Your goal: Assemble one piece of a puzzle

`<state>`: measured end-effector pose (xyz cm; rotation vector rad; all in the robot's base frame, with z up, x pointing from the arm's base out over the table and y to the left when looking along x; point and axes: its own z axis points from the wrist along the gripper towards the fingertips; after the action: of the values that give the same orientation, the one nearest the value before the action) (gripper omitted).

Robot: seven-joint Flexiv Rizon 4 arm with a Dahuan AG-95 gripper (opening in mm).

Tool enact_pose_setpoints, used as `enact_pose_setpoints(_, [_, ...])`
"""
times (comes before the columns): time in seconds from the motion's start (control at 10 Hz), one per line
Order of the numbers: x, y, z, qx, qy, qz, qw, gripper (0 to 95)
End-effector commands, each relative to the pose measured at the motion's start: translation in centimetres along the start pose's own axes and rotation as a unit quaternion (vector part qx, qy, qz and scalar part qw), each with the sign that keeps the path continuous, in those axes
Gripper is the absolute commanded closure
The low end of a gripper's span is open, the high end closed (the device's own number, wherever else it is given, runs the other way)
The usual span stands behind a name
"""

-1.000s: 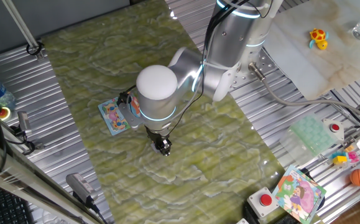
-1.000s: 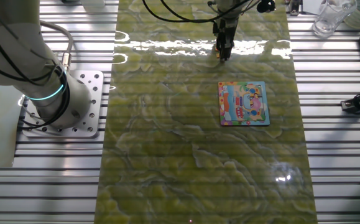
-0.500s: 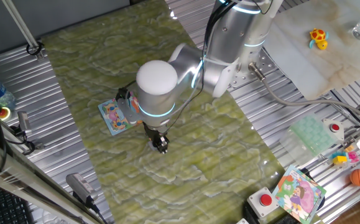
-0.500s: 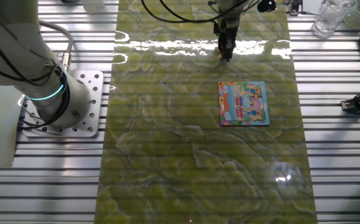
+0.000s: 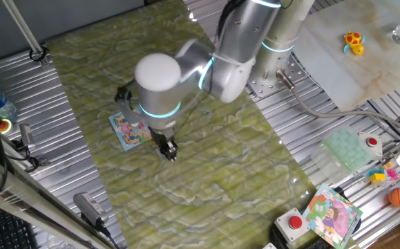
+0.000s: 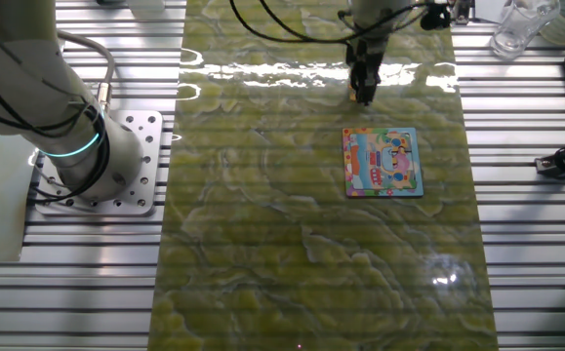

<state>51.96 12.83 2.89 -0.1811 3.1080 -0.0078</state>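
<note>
The claw (image 6: 364,96) has shifted toward the puzzle (image 6: 383,162) since a second ago, now hanging near its edge. Whether its fingers are clamped on the piece cannot be told. The puzzle lies unmoved on the desk (image 6: 262,244).

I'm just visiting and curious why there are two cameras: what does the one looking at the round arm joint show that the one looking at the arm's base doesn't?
Only the joint-side view shows the cartoon-girl board, red buttons and an orange ball; there the arm partly hides the puzzle.

Only the base-side view shows the puzzle whole.

Both show the green mat and the gripper with its fingers near the puzzle's edge.
</note>
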Motion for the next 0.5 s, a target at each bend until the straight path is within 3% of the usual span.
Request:
enact_pose_setpoints(0.1, [-0.1, -1.4, -0.6, -0.002, 0.000, -0.004, 1.0000, 57.0])
enact_pose_setpoints(0.4, [-0.1, -2.9, -1.0, -0.003, 0.001, -0.009, 1.0000, 57.0])
enact_pose_setpoints(0.5, [-0.1, -4.1, -1.1, -0.003, -0.001, -0.008, 1.0000, 57.0])
